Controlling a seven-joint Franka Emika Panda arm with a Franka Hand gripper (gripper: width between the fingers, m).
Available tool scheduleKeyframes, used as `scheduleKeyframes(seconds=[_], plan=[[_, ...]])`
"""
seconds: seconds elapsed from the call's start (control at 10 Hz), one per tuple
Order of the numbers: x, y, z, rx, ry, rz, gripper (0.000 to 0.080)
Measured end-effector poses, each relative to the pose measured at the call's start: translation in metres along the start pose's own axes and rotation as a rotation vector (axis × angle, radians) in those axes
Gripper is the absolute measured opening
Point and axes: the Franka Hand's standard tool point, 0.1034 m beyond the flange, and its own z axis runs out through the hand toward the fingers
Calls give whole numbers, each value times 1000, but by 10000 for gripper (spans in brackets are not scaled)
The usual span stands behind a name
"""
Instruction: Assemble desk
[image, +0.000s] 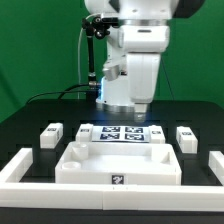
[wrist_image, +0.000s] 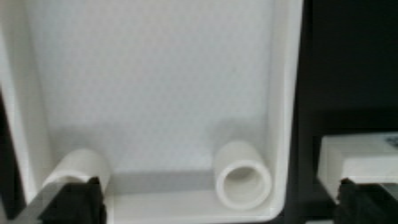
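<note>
The white desk tabletop (image: 118, 163) lies flat near the table's front with its recessed face up and a tag on its front edge. In the wrist view the tabletop (wrist_image: 160, 90) shows two round sockets (wrist_image: 244, 178) at one end. White leg blocks lie behind it, at the exterior view's left (image: 51, 133) and right (image: 186, 137). One leg block (wrist_image: 365, 152) shows beside the slab in the wrist view. My gripper (image: 140, 106) hangs above the slab's far edge. It is open and empty (wrist_image: 217, 212), with dark fingertips (wrist_image: 64, 205) well apart.
The marker board (image: 122, 133) lies flat behind the tabletop, under the gripper. A long white border rail (image: 18, 168) runs along the left, right and front of the black table. Two more small blocks (image: 156, 133) sit at the board's ends.
</note>
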Motion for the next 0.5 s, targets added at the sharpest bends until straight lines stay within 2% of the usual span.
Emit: scheduleKeyframes(seconds=[0.4,0.5], plan=[[-2,-1,3,3,1,-7,649],[-9,-6,14,15,3,-9,649]])
